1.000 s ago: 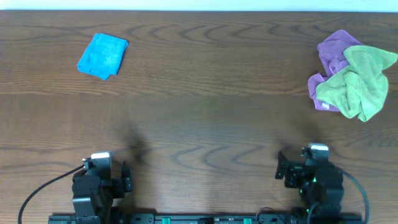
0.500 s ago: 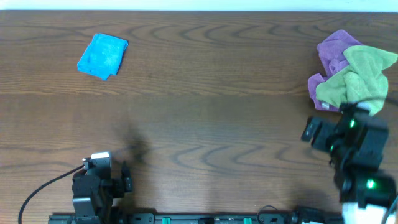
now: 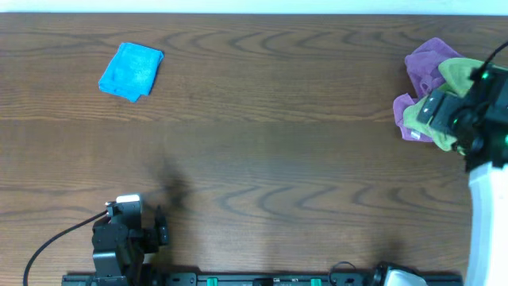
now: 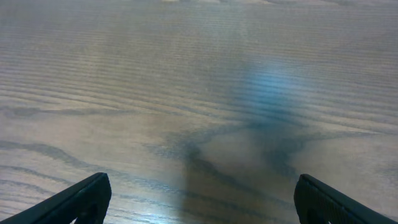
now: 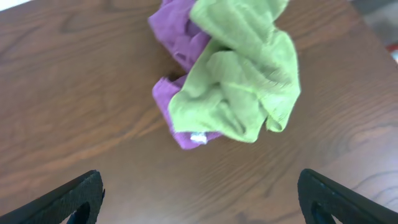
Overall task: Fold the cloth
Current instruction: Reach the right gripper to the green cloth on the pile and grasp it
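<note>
The cloth (image 3: 451,73) (image 5: 239,81) is crumpled in a loose heap, not flat and with no neat fold in it. It lies partly on top of a purple cloth (image 3: 424,60) (image 5: 176,35) on the dark wood-grain worktop (image 3: 262,143). In the right wrist view the green heap covers the purple cloth's right and middle. Purple shows at the far left and as a strip along the near left edge. A small white tag (image 5: 198,137) sits on that near edge where green meets purple; which of the two it belongs to I cannot tell. The right fingers (image 5: 74,199) are spread wide with nothing between them. Their two dark tips sit at the bottom corners of that view, on the near side of the purple cloth and above bare wood, touching neither cloth. From overhead, the right arm (image 3: 484,191) reaches up along the worktop's right edge. Its dark wrist overlaps the near right part of the green heap, just right of the purple cloth, and hides that part. A folded bright blue cloth (image 3: 132,71) lies well apart from the purple cloth, far to its left and at about the same depth on the worktop. The left arm (image 3: 117,242) is folded low at the near edge, far left of the purple cloth. The left fingers (image 4: 81,199) are also spread wide and hold nothing, with only blurred wood grain before them.
</note>
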### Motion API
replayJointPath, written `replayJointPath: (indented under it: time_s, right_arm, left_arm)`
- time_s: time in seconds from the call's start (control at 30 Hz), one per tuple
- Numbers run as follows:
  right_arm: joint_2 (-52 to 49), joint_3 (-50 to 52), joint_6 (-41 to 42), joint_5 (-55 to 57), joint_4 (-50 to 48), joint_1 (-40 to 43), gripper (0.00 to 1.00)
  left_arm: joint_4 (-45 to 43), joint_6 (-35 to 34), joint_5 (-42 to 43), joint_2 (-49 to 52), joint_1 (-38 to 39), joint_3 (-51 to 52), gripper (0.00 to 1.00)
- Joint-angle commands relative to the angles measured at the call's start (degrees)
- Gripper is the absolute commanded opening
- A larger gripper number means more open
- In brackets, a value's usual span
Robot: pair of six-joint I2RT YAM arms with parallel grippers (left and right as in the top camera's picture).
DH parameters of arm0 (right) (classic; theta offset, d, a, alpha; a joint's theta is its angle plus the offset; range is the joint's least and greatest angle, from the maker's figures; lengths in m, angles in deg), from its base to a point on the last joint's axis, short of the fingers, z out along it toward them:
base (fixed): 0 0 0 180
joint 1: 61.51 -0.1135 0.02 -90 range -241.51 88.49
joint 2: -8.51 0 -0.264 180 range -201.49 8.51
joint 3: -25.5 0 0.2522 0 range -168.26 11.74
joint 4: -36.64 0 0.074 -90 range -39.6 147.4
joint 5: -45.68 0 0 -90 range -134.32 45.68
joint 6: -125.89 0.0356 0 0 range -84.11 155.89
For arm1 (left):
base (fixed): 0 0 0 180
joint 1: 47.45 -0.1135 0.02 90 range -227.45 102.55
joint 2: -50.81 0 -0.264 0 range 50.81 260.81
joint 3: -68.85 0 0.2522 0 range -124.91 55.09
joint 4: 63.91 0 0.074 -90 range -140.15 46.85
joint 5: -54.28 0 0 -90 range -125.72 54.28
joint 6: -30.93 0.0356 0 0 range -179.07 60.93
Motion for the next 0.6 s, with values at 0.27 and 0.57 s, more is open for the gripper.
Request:
replayJointPath:
  time_s: [0.27,0.57]
  right_arm:
    - [-5.8,-2.0,0.4,9.1,-3.2,5.8,0.99]
    - [-14.5,-1.7,-5.3,3.3,-13.6,9.1,0.99]
  left_arm:
    - [1.4,0.6,0.0,-0.4,0.3,0.3,0.95]
    - [1.4,0.6,0.0,-0.4,0.3,0.3,0.95]
